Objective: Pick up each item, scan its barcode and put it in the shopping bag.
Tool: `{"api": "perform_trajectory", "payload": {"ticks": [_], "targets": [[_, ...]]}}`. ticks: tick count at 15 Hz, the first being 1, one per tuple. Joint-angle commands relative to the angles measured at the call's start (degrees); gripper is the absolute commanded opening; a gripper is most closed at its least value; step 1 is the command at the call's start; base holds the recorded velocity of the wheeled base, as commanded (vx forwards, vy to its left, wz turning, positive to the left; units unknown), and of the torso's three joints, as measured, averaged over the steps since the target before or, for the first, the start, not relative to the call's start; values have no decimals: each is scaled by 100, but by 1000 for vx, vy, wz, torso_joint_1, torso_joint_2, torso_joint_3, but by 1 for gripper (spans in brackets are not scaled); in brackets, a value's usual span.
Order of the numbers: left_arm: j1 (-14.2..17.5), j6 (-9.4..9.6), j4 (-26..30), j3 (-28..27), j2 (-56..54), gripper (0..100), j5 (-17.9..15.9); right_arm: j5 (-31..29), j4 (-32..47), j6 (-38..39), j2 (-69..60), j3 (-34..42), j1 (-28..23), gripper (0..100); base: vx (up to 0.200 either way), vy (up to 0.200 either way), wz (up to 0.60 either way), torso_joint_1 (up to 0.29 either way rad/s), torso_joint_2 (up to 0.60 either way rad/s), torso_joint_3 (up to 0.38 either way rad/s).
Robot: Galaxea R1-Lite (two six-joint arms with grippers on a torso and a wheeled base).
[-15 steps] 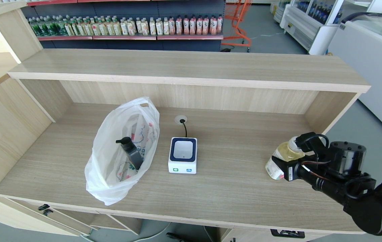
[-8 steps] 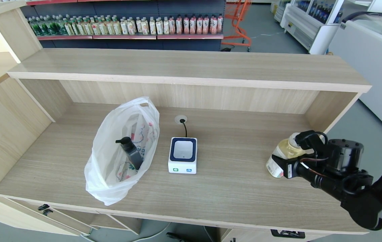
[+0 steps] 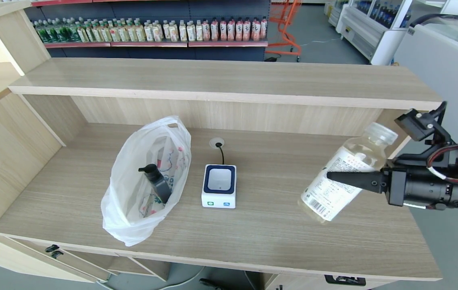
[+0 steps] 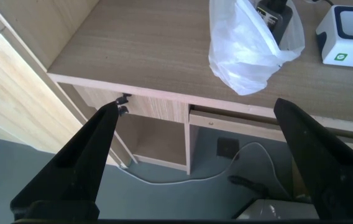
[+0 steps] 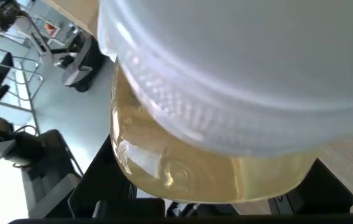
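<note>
A clear bottle of pale yellow liquid (image 3: 344, 175) with a white cap hangs tilted above the counter's right end, cap up and to the right, barcode label at its lower end. My right gripper (image 3: 354, 174) is shut on its middle. In the right wrist view the bottle (image 5: 226, 149) sits close up between the dark fingers. A white shopping bag (image 3: 148, 181) lies open at the left with a dark pump bottle (image 3: 156, 182) inside. Beside the bag stands the white scanner (image 3: 219, 185). My left gripper (image 4: 196, 109) is open, above counter height in front of the counter's edge.
The wooden counter (image 3: 261, 225) is a recess with side walls and a raised top shelf (image 3: 229, 80) behind. A cable runs from the scanner to a hole (image 3: 217, 143) at the back. Bare counter lies between the scanner and the bottle. Drawers (image 4: 164, 109) sit under the front edge.
My right gripper has lifted the bottle off the counter's right end, raising it and tilting it so that its base points down and left. Bag, scanner and pump bottle stay put.
</note>
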Motion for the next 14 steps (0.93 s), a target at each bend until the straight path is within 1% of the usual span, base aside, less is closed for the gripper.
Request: {"api": "perform_trajectory", "payload": {"ticks": [1, 2, 3, 10, 14], "targets": [[0, 0, 1, 0, -2, 100, 1, 209, 234, 351, -829, -366, 410, 0, 0, 0, 0, 0, 0, 0], [0, 0, 1, 0, -2, 100, 1, 209, 234, 747, -899, -445, 805, 0, 0, 0, 0, 0, 0, 0], [0, 0, 1, 0, -2, 100, 1, 191, 234, 755, -899, -436, 955, 0, 0, 0, 0, 0, 0, 0], [0, 0, 1, 0, -2, 100, 1, 130, 260, 747, -811, -383, 1368, 0, 0, 0, 0, 0, 0, 0], [0, 0, 1, 0, -2, 100, 1, -257, 260, 729, -776, -304, 1649, 0, 0, 0, 0, 0, 0, 0]]}}
